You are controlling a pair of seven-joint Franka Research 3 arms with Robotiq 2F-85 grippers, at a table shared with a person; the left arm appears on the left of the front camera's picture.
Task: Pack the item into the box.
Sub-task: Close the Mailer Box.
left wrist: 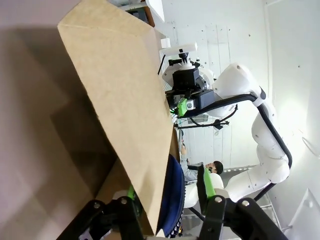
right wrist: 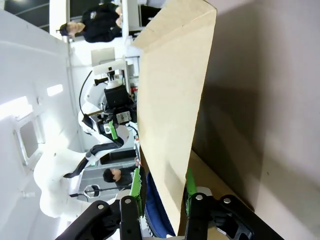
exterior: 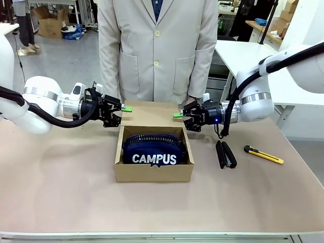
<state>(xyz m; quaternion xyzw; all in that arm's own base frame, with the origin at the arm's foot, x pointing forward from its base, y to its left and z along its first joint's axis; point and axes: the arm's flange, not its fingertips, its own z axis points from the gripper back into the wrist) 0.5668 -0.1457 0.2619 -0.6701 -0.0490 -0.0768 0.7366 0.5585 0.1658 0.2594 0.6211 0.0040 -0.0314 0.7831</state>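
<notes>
Front view shows the item (exterior: 153, 152) lying inside the box (exterior: 152, 173), its white "CAMPUS" print facing the robot. The soft pouch takes nearly the whole width of the carton, so I judge that the packing itself is done and only the closing is left.

The lid flap (exterior: 150, 109) stands open at the far side of the box, leaning back toward the person (exterior: 157, 50). Each arm comes in low from its own side to one end of this flap, the left gripper (exterior: 123, 109) at the left end and the right gripper (exterior: 178, 116) at the right end. This placing makes sense, because a wide flap taken at both ends should fold down evenly and not twist.

In the left wrist view the flap runs up between the two fingers (left wrist: 207, 185), and a strip of the blue pouch shows between the cardboard and one pad. So the jaws are parted and only stand on both sides of the cardboard.

In the right wrist view one pad (right wrist: 189, 182) seems to lie against the cardboard, while the other stands a little away from it. I read this gripper also as not clamped.

The next move probably needs both arms to bring the flap forward together over the pouch. A black stapler (exterior: 226, 154) and a yellow utility knife (exterior: 263, 155) lie on the table (exterior: 61, 182) to the right, well apart from the box.
</notes>
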